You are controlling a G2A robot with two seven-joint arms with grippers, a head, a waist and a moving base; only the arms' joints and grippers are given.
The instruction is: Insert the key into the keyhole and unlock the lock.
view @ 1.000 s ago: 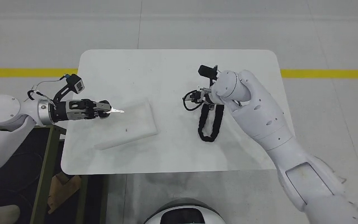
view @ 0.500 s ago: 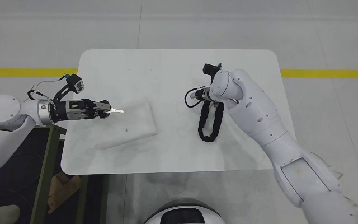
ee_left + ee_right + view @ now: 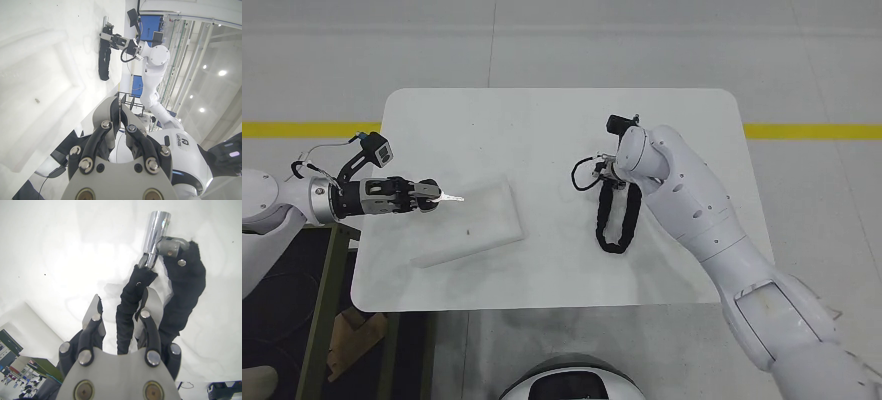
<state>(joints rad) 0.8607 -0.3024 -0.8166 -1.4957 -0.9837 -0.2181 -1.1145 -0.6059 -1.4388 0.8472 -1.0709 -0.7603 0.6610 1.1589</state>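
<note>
Top view: left gripper pinches small silver key, well apart from black fabric-sleeved chain lock. Right gripper gapes astride one sleeve strand, gripping nothing. Risk: unheld chrome cylinder may skid when key pushes.

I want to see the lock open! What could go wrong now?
1. The key is held just by its end in the left gripper; it might twist or slip when pushed in.
2. The right gripper is open around the soft cable of the lock, not its metal barrel, so the lock could slide.
3. The key is far from the lock; aiming may miss.
</note>
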